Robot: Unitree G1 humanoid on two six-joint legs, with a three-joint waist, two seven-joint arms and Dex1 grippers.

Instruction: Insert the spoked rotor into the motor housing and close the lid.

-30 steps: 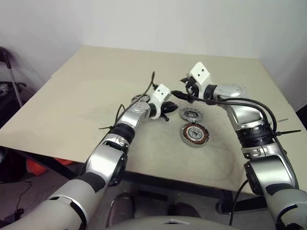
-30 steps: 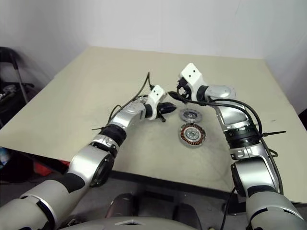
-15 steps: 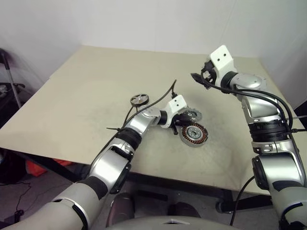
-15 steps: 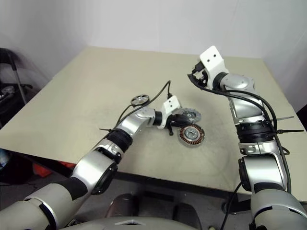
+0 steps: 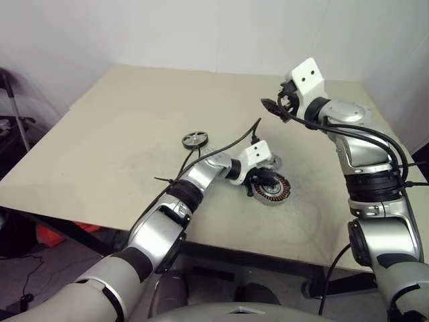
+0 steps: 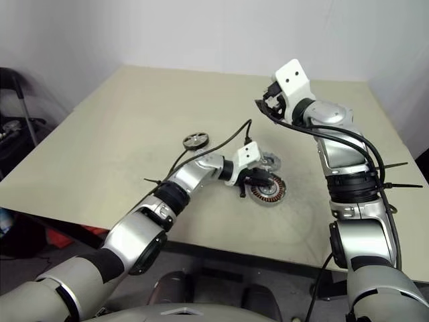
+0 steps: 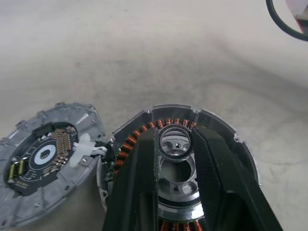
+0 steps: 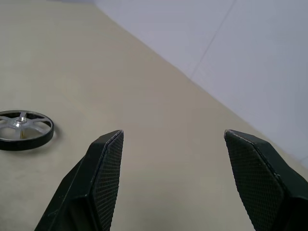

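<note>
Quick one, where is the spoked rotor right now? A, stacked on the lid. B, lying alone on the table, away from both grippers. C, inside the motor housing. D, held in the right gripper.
B: the spoked rotor lies flat on the table, apart from the motor housing and both grippers.

Both head views look forward and down from above the near edge of the worktop, sharing nearly all of it. The left wrist view sits very close over the motor housing. The right wrist view looks low across the worktop, seemingly leftward, toward the spoked rotor.
</note>
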